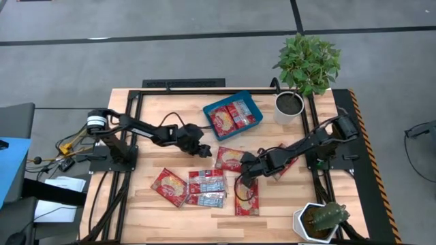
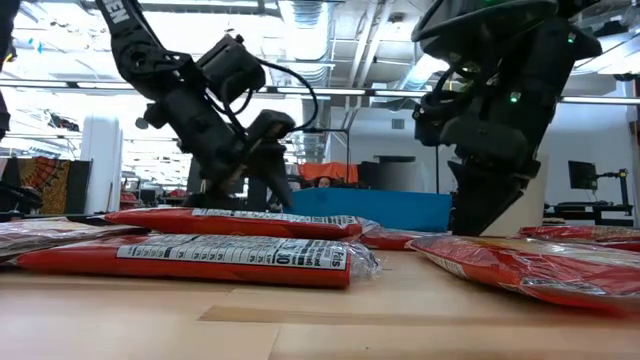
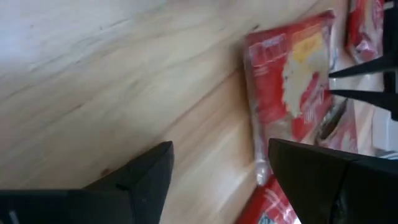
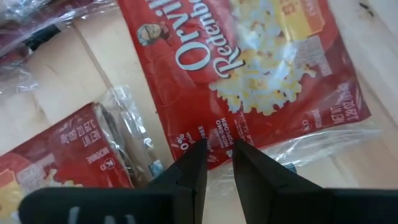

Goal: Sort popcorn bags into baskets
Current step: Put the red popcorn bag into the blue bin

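On the wooden table (image 1: 143,211), the teal-blue basket (image 1: 232,116) sits in the upper centre of the high view, just left of a white plant pot (image 1: 289,107) with a leafy green plant (image 1: 308,61). Two red popcorn bags (image 1: 236,116) already lie inside it, side by side.

The rest of the bags lie loose in the lower middle of that view: one red bag (image 1: 169,186) at lower left of the group, two silvery-blue-centred bags (image 1: 206,188) stacked just right of it, a red bag (image 1: 231,158) above them, a red bag (image 1: 246,196) to the right of the pair, and another (image 1: 285,160) partly hidden under the right arm.

The left gripper (image 1: 203,150) reaches in from the frame's left and hangs over bare wood just left of the upper loose bag; its fingers (image 3: 138,180) stand well apart with nothing between them.

The right gripper (image 1: 243,178) comes in from the right and points down at the top edge of the red Orville Redenbacher bag (image 4: 249,68) (the brand lettering reads clearly in the right wrist view). Its fingers (image 4: 189,171) are nearly together with a narrow gap; whether they pinch the bag's edge cannot be told.

A second pot with a cactus (image 1: 320,220) stands at lower right.
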`<state>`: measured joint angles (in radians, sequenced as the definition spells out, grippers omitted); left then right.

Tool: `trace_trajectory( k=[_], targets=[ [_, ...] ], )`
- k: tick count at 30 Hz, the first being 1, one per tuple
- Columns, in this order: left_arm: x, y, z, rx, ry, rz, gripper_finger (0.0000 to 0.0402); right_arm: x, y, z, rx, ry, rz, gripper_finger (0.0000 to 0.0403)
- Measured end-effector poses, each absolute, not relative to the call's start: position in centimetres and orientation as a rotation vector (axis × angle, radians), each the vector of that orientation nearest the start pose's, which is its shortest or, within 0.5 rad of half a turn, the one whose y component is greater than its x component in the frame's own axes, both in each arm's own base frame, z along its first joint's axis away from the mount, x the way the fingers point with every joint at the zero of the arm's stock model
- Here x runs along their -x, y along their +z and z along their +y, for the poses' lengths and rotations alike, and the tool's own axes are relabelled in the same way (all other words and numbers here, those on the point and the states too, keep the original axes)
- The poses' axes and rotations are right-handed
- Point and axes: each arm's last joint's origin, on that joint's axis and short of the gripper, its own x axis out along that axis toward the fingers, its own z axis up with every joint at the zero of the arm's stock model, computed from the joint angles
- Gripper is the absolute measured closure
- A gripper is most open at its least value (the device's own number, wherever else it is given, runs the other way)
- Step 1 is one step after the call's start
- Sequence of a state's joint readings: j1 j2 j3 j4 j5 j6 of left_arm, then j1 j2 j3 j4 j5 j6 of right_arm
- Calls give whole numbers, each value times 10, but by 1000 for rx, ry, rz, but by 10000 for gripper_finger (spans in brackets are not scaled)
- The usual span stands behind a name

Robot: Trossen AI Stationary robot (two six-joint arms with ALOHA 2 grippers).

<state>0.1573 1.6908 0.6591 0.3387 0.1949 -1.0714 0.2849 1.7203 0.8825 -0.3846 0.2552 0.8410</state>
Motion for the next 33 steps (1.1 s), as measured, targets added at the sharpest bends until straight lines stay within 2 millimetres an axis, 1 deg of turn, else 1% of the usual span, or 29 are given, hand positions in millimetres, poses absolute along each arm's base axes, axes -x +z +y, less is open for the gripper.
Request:
trace_trajectory(
  k=[4, 8, 22, 25, 27, 31, 33],
  targets=[
    [-310, 117, 43, 1193, 285, 584, 146, -292, 133, 74, -395, -449, 1088, 301],
    [-318, 113, 41, 1214, 243, 585, 146, -295, 133, 69, -380, -441, 1076, 301],
    [-320, 114, 37, 1205, 257, 594, 151, -312, 139, 47, -329, -382, 963, 301],
    [-320, 113, 37, 1205, 256, 595, 172, -314, 140, 44, -310, -365, 950, 301],
    [-320, 113, 37, 1205, 256, 596, 197, -315, 140, 42, -298, -359, 944, 301],
    [-320, 113, 37, 1203, 260, 594, 263, -315, 141, 37, -302, -371, 942, 301],
    [-320, 113, 36, 1191, 262, 595, 302, -314, 145, 37, -300, -376, 929, 301]
  ],
)
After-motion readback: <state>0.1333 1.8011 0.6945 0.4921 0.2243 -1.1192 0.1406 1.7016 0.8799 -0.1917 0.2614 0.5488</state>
